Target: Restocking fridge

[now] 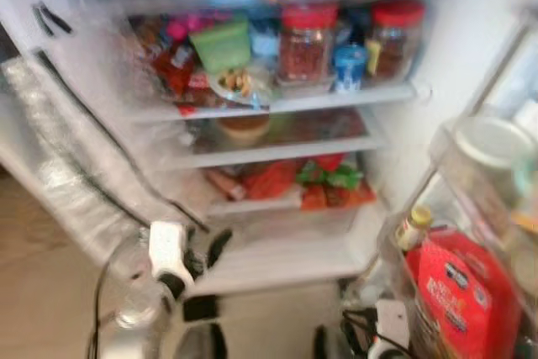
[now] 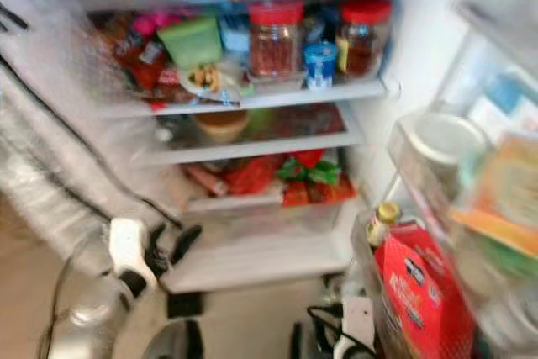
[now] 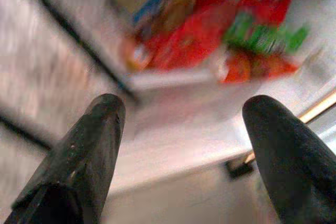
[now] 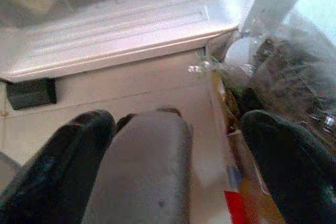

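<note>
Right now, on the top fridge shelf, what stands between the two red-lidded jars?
A small blue container stands between the left red-lidded jar and the right red-lidded jar, seen in both eye views; blur hides its label.

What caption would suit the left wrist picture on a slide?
Open left gripper poised before the fridge's low shelf, with blurred red and green packets behind.

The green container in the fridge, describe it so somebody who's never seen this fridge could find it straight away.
Look into the open fridge, at the crowded shelf right under the blue light. The green container sits left of centre there, behind a small plate of food. It is the only plain green box; the jars to its right have red lids.
</note>
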Controlling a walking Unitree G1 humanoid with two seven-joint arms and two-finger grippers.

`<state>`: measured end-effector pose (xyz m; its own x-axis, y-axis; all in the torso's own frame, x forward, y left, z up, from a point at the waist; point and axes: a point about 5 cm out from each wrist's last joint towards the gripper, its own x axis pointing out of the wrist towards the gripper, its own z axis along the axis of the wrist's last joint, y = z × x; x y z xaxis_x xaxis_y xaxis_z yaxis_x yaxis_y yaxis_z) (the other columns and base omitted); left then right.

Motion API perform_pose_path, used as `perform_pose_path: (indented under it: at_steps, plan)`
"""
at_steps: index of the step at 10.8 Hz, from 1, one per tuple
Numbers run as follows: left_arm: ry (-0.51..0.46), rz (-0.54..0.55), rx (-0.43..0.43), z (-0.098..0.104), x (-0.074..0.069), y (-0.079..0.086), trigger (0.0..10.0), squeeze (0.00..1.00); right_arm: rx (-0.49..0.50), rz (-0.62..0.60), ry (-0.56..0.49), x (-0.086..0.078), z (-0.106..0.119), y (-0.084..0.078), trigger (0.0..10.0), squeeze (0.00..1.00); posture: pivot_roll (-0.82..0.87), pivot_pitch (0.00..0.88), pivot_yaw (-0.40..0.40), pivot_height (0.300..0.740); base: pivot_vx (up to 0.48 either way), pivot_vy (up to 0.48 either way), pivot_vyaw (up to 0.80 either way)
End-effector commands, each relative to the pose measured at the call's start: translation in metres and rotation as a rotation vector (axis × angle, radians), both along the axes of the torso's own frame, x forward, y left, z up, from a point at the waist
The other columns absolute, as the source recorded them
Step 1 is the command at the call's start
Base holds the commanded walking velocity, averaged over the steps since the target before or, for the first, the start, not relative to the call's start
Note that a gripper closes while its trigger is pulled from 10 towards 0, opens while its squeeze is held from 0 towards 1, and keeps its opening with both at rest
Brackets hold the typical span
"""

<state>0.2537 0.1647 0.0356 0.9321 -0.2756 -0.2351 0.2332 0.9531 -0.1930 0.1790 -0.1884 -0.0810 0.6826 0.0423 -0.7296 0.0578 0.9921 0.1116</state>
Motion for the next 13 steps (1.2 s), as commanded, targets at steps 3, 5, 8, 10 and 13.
perform_pose_path:
  at_steps: [3,5,8,10,13]
  plan:
    - [0.229,0.119,0.082,-0.047,-0.017,0.025,10.0,0.00,0.015,-0.008,0.062,-0.015,-0.008,0.001,10.0,0.00,-0.12,0.055,0.000,0.640,0.000,0.000,0.00]
    - [0.396,0.162,0.135,-0.075,-0.035,0.035,10.0,0.00,0.016,-0.007,0.076,-0.017,-0.009,0.001,10.0,0.00,-0.11,0.057,0.002,0.640,0.000,0.326,0.00]
    - [0.583,0.264,0.181,-0.106,-0.072,0.053,10.0,0.00,0.019,-0.007,0.087,-0.017,-0.010,0.003,10.0,0.00,-0.11,0.059,0.003,0.640,0.000,0.448,0.00]
    - [0.648,0.280,0.198,-0.116,-0.087,0.057,10.0,0.00,0.016,-0.008,0.095,-0.019,-0.010,-0.001,10.0,0.00,-0.11,0.054,0.004,0.640,0.000,0.458,0.00]
    - [0.715,0.288,0.210,-0.125,-0.103,0.059,10.0,0.00,0.006,-0.009,0.106,-0.023,-0.010,-0.011,10.0,0.00,-0.11,0.047,0.005,0.640,0.000,0.455,0.00]
